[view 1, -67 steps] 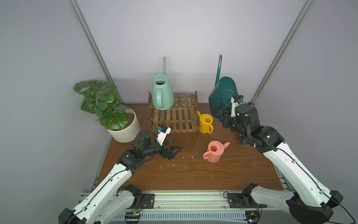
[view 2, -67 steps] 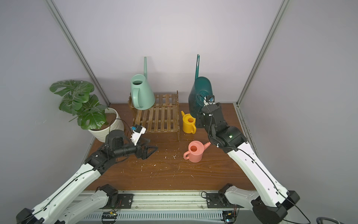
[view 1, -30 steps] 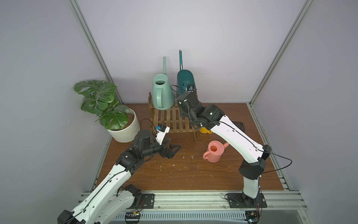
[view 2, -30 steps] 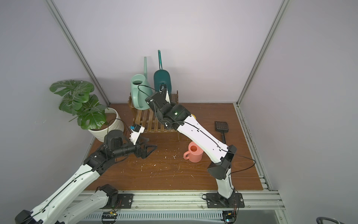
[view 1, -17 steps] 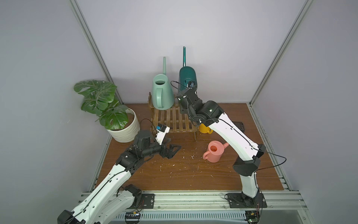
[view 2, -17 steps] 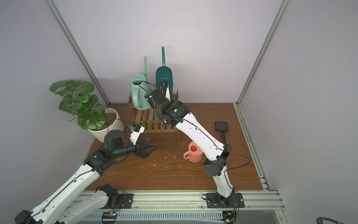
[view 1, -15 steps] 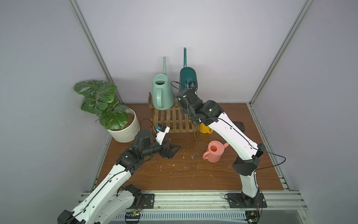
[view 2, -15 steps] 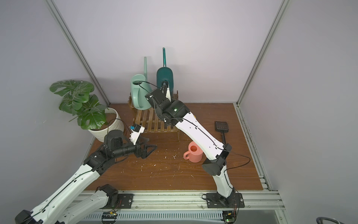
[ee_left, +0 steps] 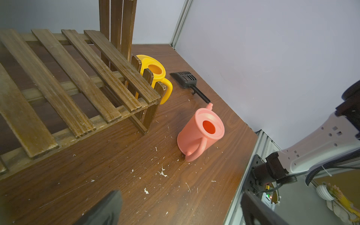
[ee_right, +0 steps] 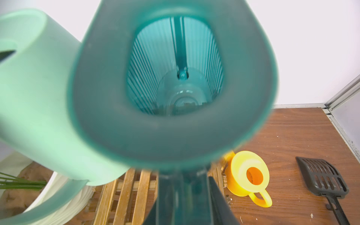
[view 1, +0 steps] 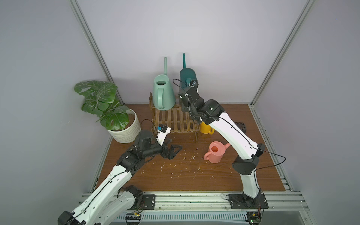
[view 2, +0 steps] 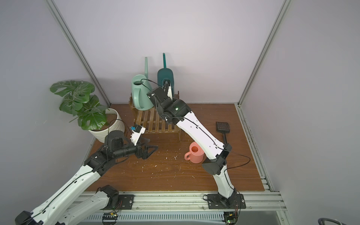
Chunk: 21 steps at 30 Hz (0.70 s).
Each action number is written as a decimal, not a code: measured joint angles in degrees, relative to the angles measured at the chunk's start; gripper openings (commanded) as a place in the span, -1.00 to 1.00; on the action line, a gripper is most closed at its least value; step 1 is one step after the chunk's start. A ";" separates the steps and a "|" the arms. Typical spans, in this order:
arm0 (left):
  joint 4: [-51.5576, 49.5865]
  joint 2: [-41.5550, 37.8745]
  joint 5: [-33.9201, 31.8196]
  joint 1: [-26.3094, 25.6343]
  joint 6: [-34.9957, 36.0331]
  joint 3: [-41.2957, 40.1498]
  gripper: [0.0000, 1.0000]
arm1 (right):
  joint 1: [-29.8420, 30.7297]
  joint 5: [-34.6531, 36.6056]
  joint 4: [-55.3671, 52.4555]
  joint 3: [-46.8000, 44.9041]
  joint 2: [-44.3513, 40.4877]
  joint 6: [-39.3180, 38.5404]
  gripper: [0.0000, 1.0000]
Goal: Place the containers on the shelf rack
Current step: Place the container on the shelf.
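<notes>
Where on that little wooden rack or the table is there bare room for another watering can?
On the rack, the lower step is all bare slats, in front of the mint-green can and dark-teal can crowding the upper step. On the table, the front middle is bare, between left gripper and pink can.

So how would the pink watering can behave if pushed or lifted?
Probably light: the pink watering can looks like small hollow plastic. Squat and upright, it likely slides rather than tips. Its smooth wall may slip; the handle seems safer.
</notes>
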 measured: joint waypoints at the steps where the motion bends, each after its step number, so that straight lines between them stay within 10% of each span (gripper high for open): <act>1: 0.00 0.00 0.00 0.00 0.00 0.00 0.96 | -0.07 0.04 0.15 0.28 0.09 -0.02 -0.40; 21: 0.00 0.00 0.00 0.00 0.02 0.00 0.96 | -0.55 -2.75 0.81 4.68 2.99 -0.28 -0.13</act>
